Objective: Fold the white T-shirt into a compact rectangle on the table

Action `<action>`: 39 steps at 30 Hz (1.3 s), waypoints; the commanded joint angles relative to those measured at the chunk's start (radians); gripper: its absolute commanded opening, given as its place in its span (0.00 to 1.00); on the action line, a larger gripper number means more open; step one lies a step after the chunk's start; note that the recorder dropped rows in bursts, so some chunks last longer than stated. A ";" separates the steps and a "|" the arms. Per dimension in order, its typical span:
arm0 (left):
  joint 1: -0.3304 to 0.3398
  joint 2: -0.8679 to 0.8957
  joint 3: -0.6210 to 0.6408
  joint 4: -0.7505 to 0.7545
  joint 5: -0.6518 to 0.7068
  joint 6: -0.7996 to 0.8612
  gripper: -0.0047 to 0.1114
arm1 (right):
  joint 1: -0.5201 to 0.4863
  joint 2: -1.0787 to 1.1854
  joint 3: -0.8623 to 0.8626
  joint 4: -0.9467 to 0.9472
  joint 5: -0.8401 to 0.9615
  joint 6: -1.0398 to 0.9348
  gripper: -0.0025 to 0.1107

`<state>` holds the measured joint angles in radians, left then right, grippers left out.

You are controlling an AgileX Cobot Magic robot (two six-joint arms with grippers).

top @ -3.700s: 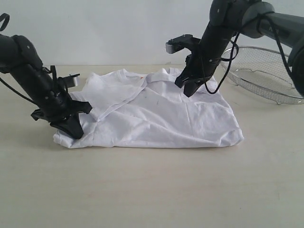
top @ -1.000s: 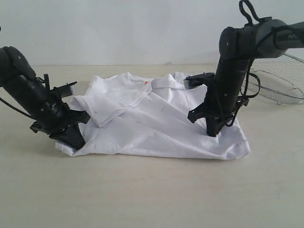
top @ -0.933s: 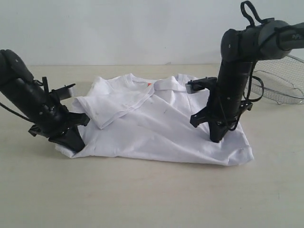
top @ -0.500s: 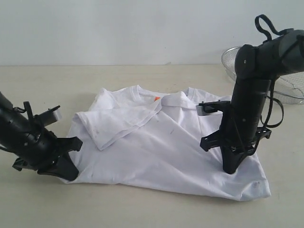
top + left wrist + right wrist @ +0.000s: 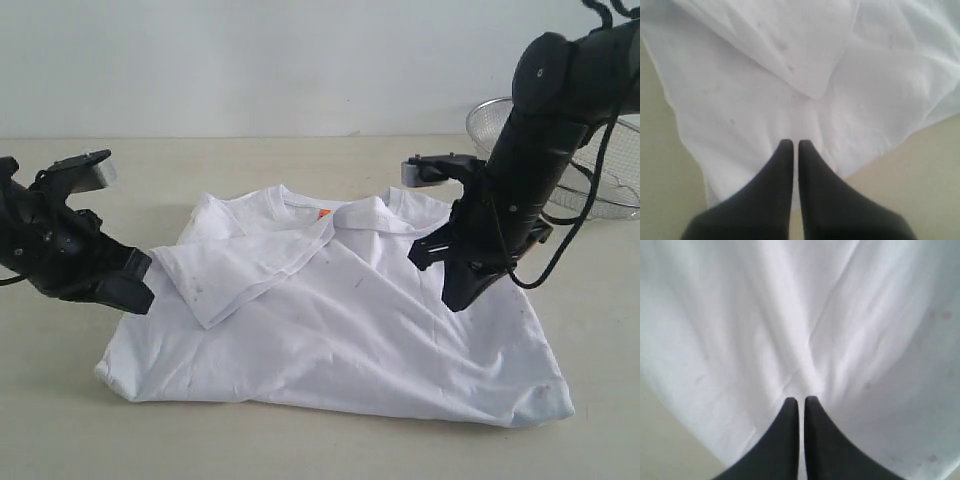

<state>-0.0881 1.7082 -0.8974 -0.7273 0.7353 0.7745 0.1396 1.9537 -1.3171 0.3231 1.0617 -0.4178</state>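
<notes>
We are reaching in from both sides. Our left arm (image 5: 45,250) is lying low and slanting downward, and our left gripper (image 5: 138,297) is pointing down and inward, its two black fingers (image 5: 782,170) pressing together. Our right arm (image 5: 545,120) is bending steeply down from above, and our right gripper (image 5: 458,298) is pointing downward, fingers likewise closed tight.

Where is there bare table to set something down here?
Free: the pale beige table nearer the camera than the white cloth T-shirt, and the strip between its collar and the grey wall. Crowded: black left gripper at the shirt's left, black right gripper over its right, round silver wire-mesh basket beyond.
</notes>
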 commanded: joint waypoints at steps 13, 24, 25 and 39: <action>-0.004 0.191 -0.132 0.029 -0.027 0.040 0.08 | 0.000 0.074 -0.003 0.158 -0.197 -0.184 0.02; -0.004 0.304 -0.228 0.029 -0.021 0.026 0.08 | 0.042 0.095 -0.003 0.348 -0.164 -0.335 0.02; -0.004 0.305 -0.233 0.026 -0.014 0.026 0.08 | 0.053 0.096 -0.003 0.345 -0.169 -0.335 0.02; -0.004 0.303 -0.243 0.006 -0.009 0.026 0.08 | 0.091 0.203 -0.003 0.342 -0.180 -0.324 0.02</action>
<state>-0.0881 2.0109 -1.1342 -0.7045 0.7206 0.8066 0.2296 2.1299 -1.3229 0.6749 0.8795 -0.7441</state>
